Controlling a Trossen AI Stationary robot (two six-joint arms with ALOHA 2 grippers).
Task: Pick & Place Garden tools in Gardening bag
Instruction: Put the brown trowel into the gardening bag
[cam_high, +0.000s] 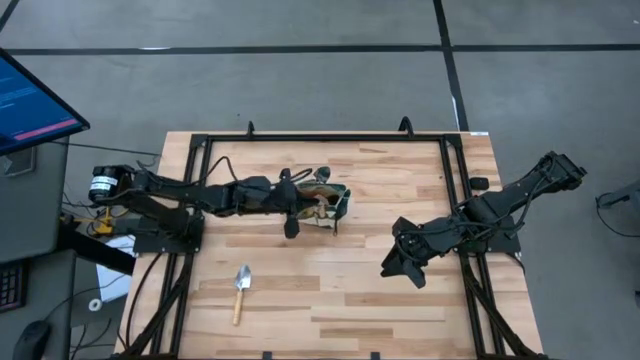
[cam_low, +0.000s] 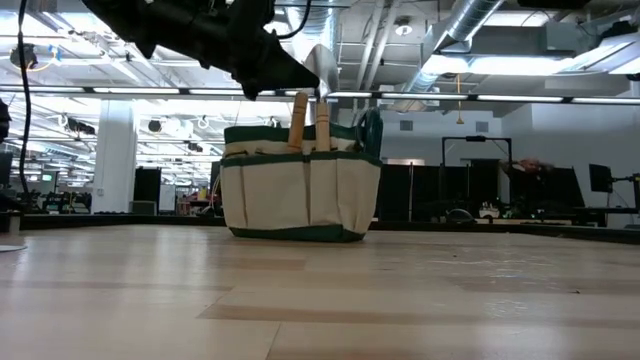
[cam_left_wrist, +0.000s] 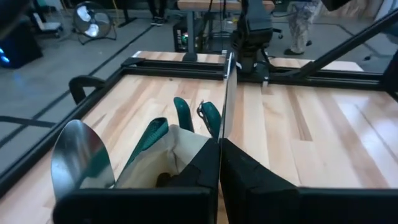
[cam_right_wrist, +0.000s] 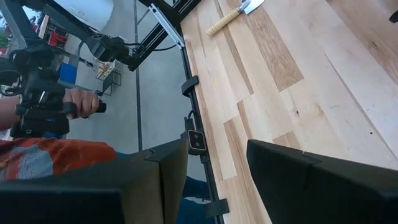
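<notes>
The beige gardening bag with dark green trim stands upright on the table's far middle. Two wooden handles stick up out of it. My left gripper is just above the bag, shut on a trowel's silver blade. A second silver blade stands up at the bag's side. Dark green loops rise from the bag. One trowel lies flat on the table's near left. My right gripper is open and empty over the table's right part. My left gripper pinches the thin silver blade of a trowel between its two fingers; the blade shows edge-on and reaches out past the fingertips. In the low view the blade sits above the bag's top. I cannot tell which wooden handle belongs to it.
A black metal frame runs round the table. A monitor stands off the table's far left. In the right wrist view a person's hand holds a device beside the table. Bare wood lies between the lone trowel and my right arm.
</notes>
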